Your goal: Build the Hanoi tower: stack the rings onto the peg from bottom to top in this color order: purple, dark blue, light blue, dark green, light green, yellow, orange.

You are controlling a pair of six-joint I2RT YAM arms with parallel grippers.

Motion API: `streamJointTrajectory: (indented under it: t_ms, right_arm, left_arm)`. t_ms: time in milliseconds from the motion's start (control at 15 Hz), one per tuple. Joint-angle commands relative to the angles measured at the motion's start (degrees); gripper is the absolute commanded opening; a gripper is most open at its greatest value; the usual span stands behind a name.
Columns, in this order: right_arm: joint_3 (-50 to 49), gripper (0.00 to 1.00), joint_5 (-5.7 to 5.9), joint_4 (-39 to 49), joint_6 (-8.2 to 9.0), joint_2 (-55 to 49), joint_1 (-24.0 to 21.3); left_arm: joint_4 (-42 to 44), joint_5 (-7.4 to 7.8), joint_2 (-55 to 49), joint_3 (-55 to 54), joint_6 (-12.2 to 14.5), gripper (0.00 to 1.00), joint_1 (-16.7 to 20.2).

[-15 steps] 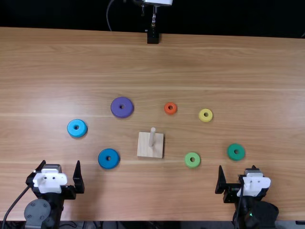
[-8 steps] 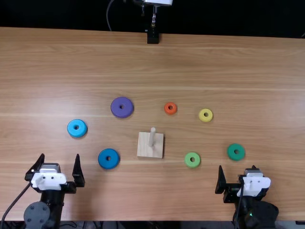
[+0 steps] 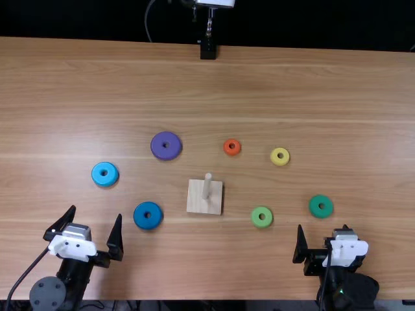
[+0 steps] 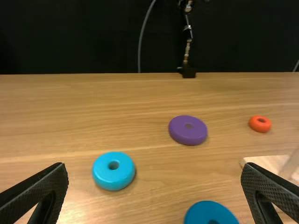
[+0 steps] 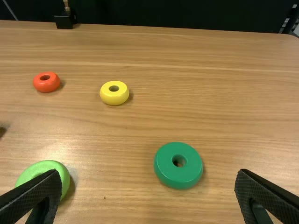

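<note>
Top view has me worrying about the purple ring [image 3: 157, 146], which must go on first: it lies flat on the table [image 3: 259, 84], beyond the base [image 3: 196, 201] and off to its left. My left gripper [image 3: 96, 212] is wide open and holds nothing, and so is my right gripper [image 3: 323, 227]. If I send the left one in low, it could knock the light blue ring [image 3: 97, 175] or the dark blue ring [image 3: 141, 219], as both lie near that path. An off-centre pinch could tilt the purple ring so it catches on the peg [image 3: 207, 184], and pressing down then might shove the base. Mixing up the blues, or the dark green ring [image 3: 314, 207] and light green ring [image 3: 256, 221], would spoil the order. The peg points up, its long axis upright as far as I can judge. Every ring, the yellow ring [image 3: 275, 158] and orange ring [image 3: 227, 149] included, lies flat with its hole facing up; being round, none has a long axis across the table
</note>
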Motion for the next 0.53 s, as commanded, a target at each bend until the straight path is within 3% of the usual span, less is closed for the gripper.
streamJointTrajectory:
  t_ms: [0,267,333,467]
  right_arm:
    - [-6.8,1.00,0.55,-3.6,0.13,-0.4,-0.7]
    - [-6.8,1.00,0.55,-3.6,0.03,-0.4,-0.7]
    - [-6.8,1.00,0.55,-3.6,0.13,-0.4,-0.7]
    - [-6.8,1.00,0.55,-3.6,0.13,-0.4,-0.7]
  left_arm:
    - [-0.9,1.74,-0.7,5.8,0.1,1.00,-0.3]
    - [-4.0,0.79,3.8,14.3,0.0,1.00,0.0]
    - [-4.9,-0.27,6.7,17.7,0.0,1.00,0.4]
    - [-9.4,-5.01,8.2,21.2,0.1,1.00,0.7]
